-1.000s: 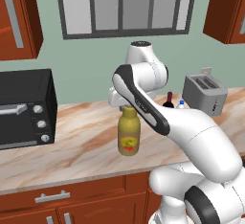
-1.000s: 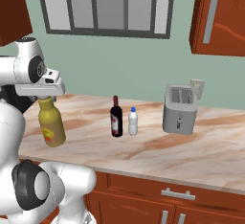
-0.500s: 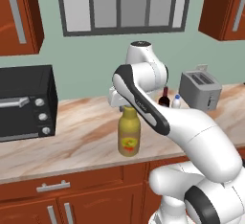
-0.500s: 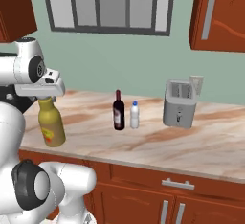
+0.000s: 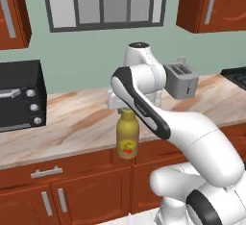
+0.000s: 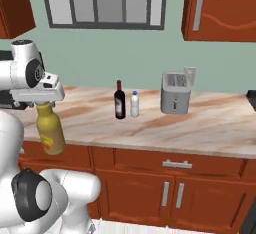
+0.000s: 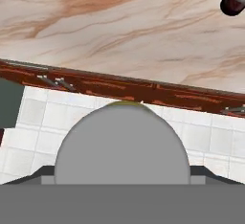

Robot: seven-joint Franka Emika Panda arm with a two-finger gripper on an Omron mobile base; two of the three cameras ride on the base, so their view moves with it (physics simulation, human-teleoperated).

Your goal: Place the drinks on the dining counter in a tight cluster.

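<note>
A pale green wall [image 5: 96, 51] backs the kitchen, with a grey-framed window [image 5: 103, 3] at the upper middle of both base views. Reddish-brown wall cabinets [image 6: 220, 8] hang at the upper corners. Below runs a marbled beige-and-brown tabletop [image 6: 200, 123] over matching wooden base cabinets [image 6: 170, 188] with silver handles. A black oven [image 5: 19, 94] stands at the left of the left base view and a silver toaster [image 6: 176, 93] sits toward the right. White floor tiles [image 7: 33, 117] show in the hand view.
</note>
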